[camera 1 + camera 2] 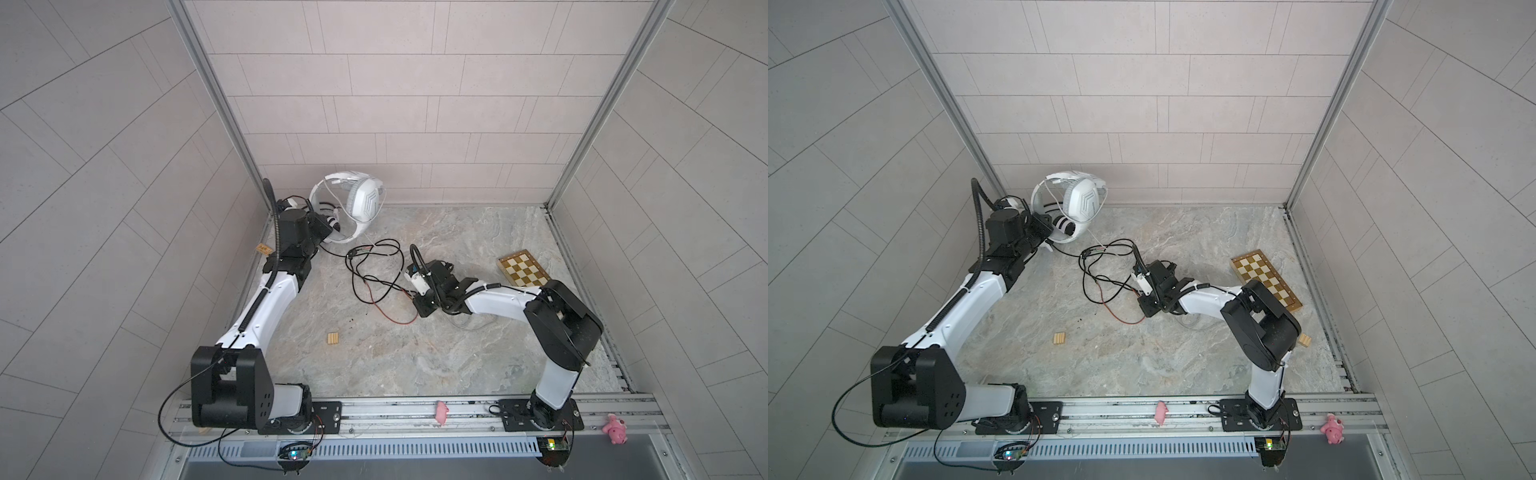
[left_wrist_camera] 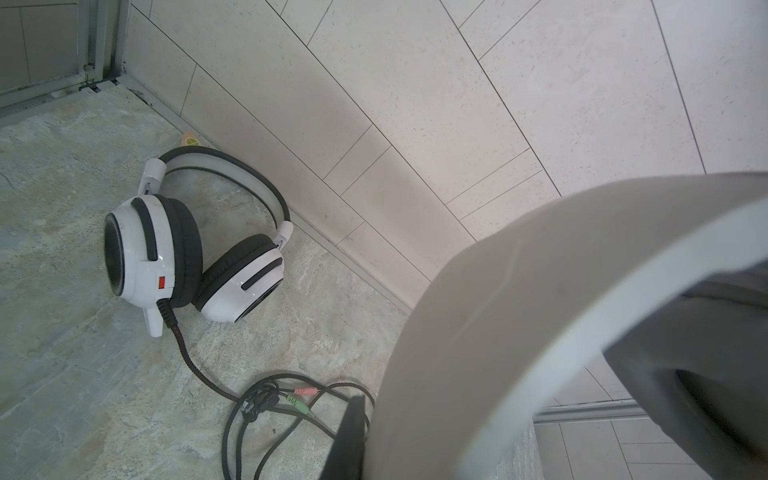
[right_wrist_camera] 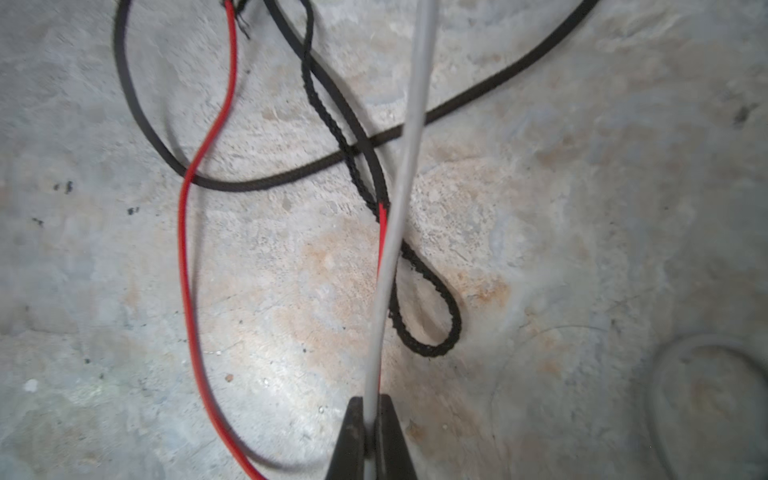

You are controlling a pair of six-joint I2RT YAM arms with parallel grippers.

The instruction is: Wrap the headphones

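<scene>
Step in hand, as judged: winding the whitish cable point(image 3: 406, 166) onto the pale-grey headset point(image 1: 361, 203). Left gripper point(image 2: 365, 444) is clenched on that headset's band, holding it clear of the table point(image 1: 457, 365) near the back wall; right gripper point(image 3: 370, 436) is pinched tight on the whitish cable low over the table, and the cable runs straight from the jaws. The white striped headset point(image 2: 166, 253) lies on the table by the wall; its black-red cable point(image 3: 181, 232) sprawls in loose loops crossing under the whitish line. Advised: raise the whitish cable above those loops before circling; keep light, even tension; lay neat turns round the band; hold the left grip firm against twisting. Hazard: snagging the braided loop.
</scene>
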